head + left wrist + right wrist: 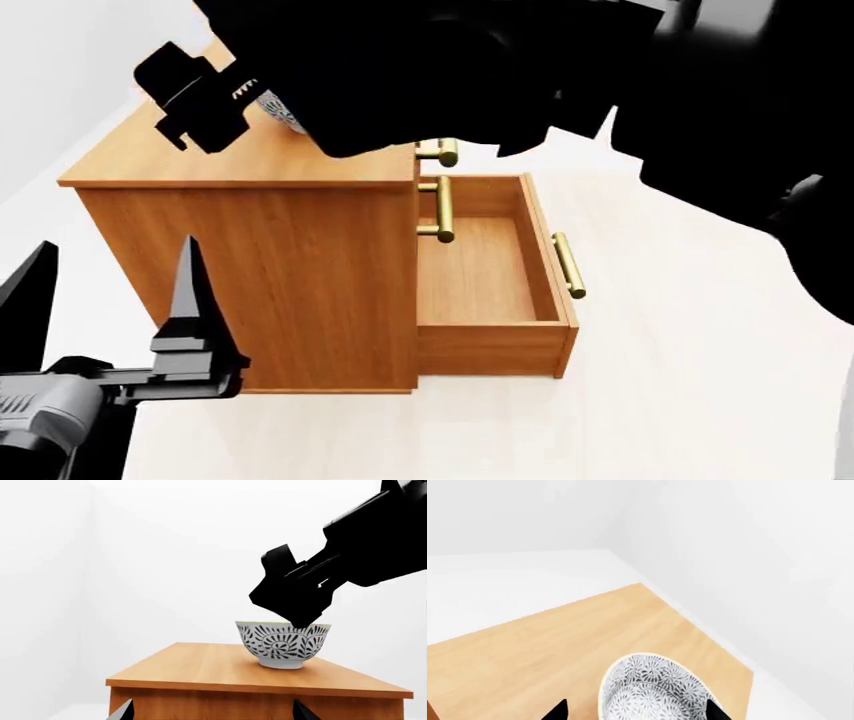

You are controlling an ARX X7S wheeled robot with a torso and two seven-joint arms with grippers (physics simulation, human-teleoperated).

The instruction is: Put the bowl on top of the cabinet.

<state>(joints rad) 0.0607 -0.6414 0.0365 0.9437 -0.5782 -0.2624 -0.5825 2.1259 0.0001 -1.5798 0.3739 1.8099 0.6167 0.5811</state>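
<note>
The bowl (pixel 285 643), white with a dark leaf pattern, stands upright on the flat top of the orange-brown cabinet (pixel 213 667). In the head view only a sliver of the bowl (pixel 282 112) shows under the right arm. My right gripper (pixel 637 712) hovers over it, open; its dark fingertips (pixel 558 711) straddle the bowl (pixel 650 692), one tip close to the rim. My left gripper (pixel 213 712) is open and empty, low in front of the cabinet's side (pixel 267 270), well apart from the bowl.
A cabinet drawer (pixel 487 262) is pulled out to the right, with brass bar handles (pixel 570 265) sticking out. The cabinet stands on a pale floor (pixel 694 380). White walls (pixel 167 555) rise behind it. My right arm (pixel 534 70) hides much of the cabinet top.
</note>
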